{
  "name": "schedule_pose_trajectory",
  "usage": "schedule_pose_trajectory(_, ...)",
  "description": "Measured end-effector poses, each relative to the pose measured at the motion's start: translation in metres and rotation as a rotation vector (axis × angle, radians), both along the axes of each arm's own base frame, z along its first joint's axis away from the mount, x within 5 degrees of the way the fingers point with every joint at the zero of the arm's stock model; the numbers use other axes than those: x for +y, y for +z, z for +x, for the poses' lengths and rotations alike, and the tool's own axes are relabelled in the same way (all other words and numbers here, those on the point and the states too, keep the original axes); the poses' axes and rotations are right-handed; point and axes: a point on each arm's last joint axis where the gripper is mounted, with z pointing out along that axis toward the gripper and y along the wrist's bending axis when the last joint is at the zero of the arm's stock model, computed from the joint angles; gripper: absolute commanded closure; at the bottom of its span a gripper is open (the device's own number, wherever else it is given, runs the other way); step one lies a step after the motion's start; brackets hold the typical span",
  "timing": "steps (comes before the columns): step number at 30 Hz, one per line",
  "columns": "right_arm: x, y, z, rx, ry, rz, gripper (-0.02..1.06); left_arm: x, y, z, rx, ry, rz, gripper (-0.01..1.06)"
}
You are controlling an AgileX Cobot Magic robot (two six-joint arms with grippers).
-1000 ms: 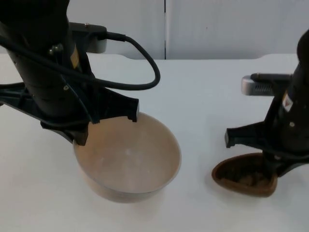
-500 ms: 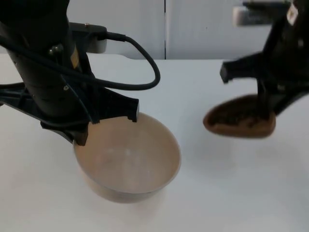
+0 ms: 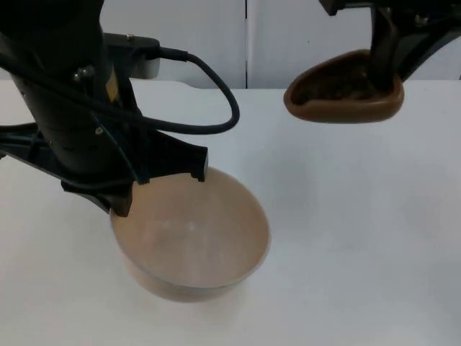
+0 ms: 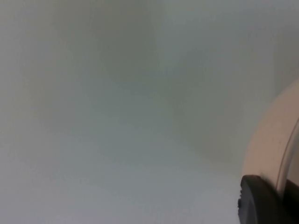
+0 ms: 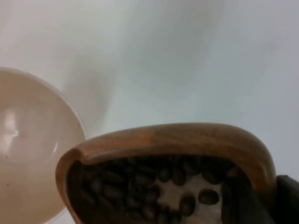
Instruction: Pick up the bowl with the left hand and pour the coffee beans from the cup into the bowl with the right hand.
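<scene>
From the top view, our left gripper [image 3: 162,173] is clamping the bowl [image 3: 191,238] rim near the bench's [image 3: 346,238] front edge, while our right gripper [image 3: 385,54] is pinching the stiff, light wooden cup [image 3: 344,97] aloft. In the right wrist view, loose coffee beans [image 5: 154,186] are sitting inside, likely spilling easily.

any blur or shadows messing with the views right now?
Top view: sharp, with a faint shadow on the table under the lifted cup. Left wrist view: hazy, bowl rim soft. Right wrist view: beans readable, bowl soft.
</scene>
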Motion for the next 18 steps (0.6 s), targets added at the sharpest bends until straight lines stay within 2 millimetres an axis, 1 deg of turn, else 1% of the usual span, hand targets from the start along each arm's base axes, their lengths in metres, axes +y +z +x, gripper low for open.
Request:
schedule_pose_trajectory(3,0.002,0.0,-0.002,0.003,0.012,-0.001,1.04,0.0,0.0,0.0,0.0,0.0,0.0,1.05)
schedule_pose_trajectory(7,0.017,0.0,-0.013,0.004,0.067,-0.006,1.04,0.0,0.0,0.0,0.0,0.0,0.0,1.05)
schedule_pose_trajectory(8,0.017,0.0,-0.013,0.004,0.067,-0.006,1.04,0.0,0.0,0.0,0.0,0.0,0.0,1.05)
schedule_pose_trajectory(10,0.024,0.0,-0.018,0.005,0.095,-0.006,1.04,0.0,0.0,0.0,0.0,0.0,0.0,1.05)
schedule_pose_trajectory(18,0.027,-0.001,-0.021,-0.001,0.113,-0.019,1.04,0.0,0.0,0.0,0.0,0.0,0.0,1.05)
